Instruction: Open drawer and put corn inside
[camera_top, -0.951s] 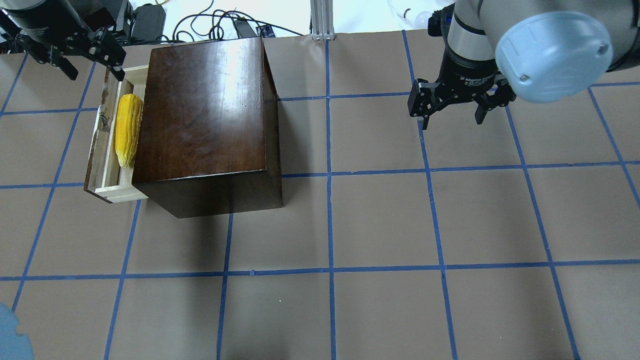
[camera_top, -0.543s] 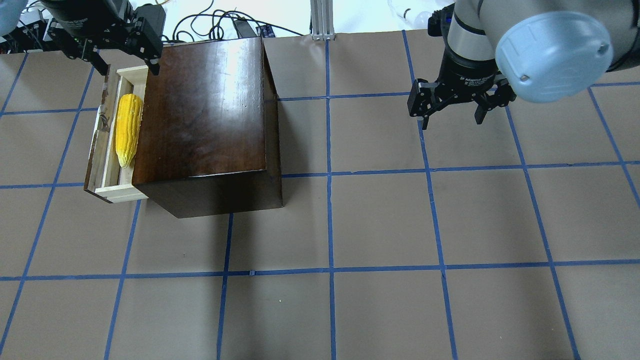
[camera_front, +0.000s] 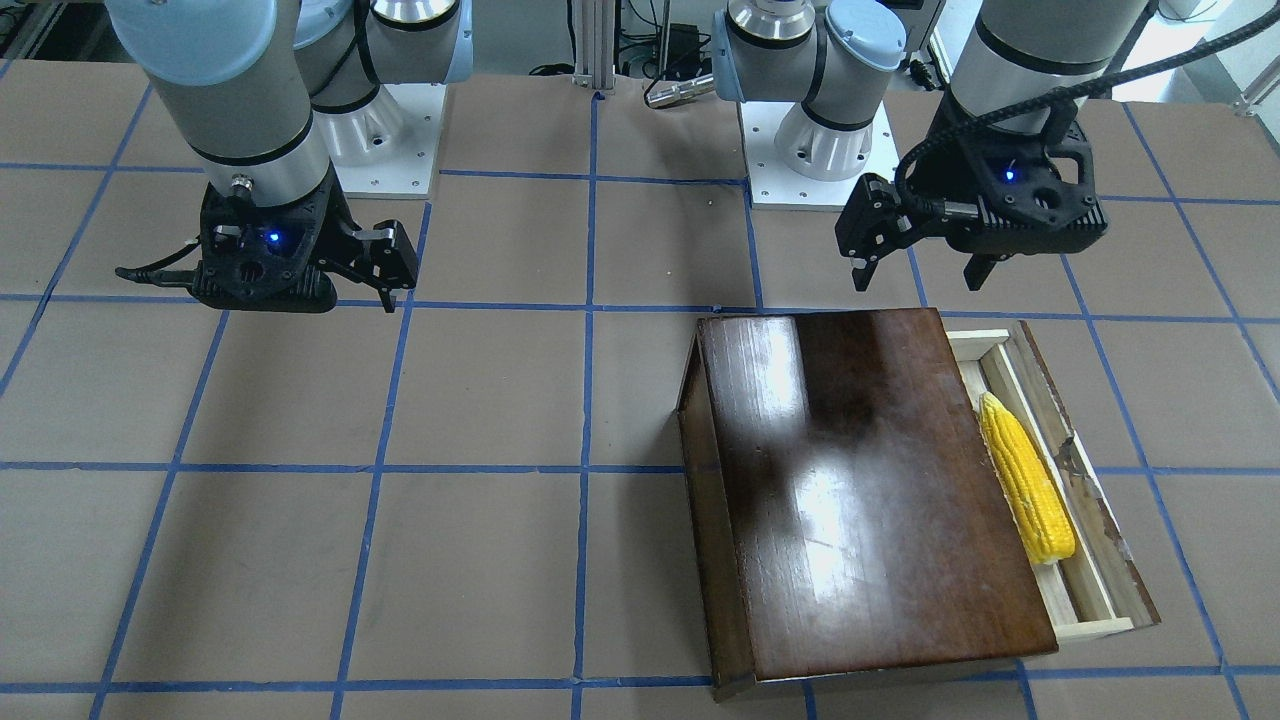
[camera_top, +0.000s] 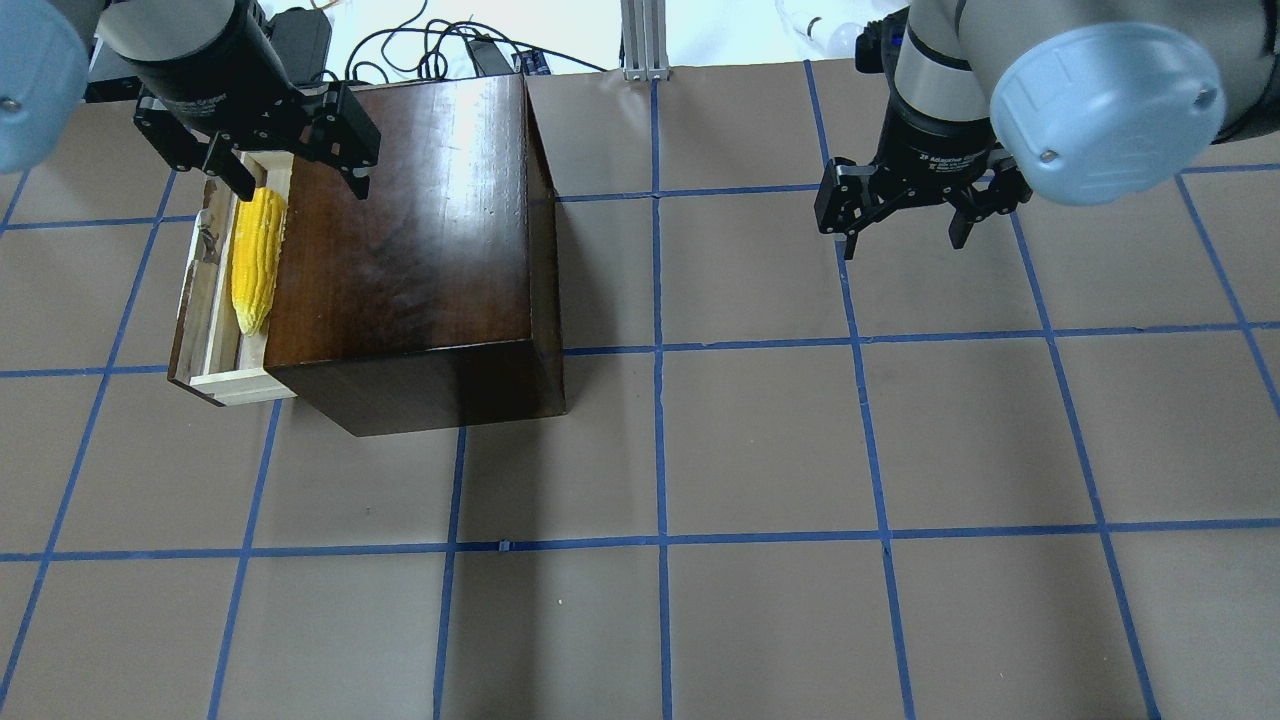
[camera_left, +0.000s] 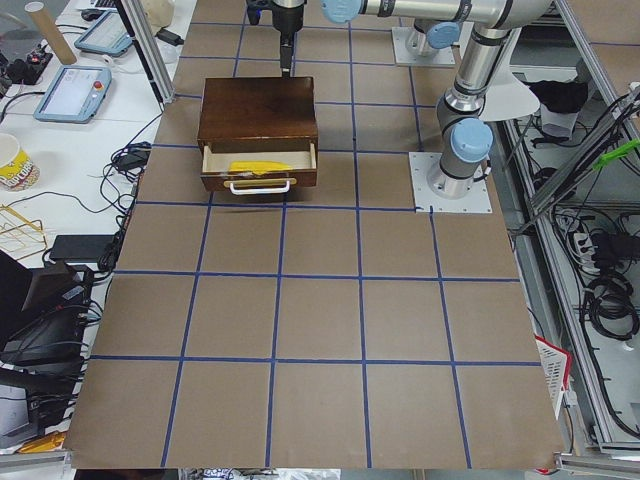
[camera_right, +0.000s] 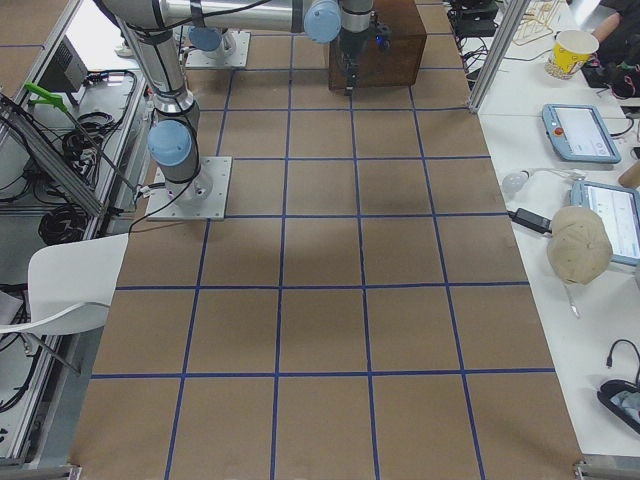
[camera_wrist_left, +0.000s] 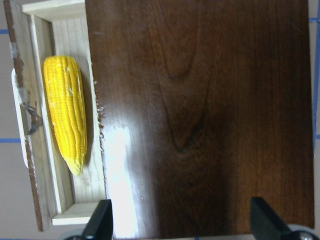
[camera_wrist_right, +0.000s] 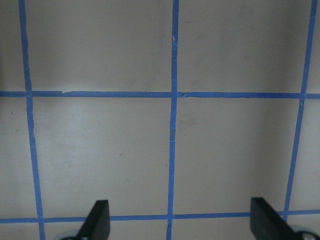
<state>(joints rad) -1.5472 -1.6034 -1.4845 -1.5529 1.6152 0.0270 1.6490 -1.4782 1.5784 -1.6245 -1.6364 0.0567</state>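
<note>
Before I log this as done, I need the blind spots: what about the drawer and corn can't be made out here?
Rear of the drawer: under the box top in every view; depth unknown.
Blunt end of the corn: in the overhead view, a finger of the open left gripper partly covers it.
Exterior right view: the box hides drawer and corn.
Exterior left view: corn too small for kernel detail.

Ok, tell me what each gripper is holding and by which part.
Nothing is held. The left gripper and the right gripper are both open and empty. The corn lies loose in the open drawer, with no finger touching it.
</note>
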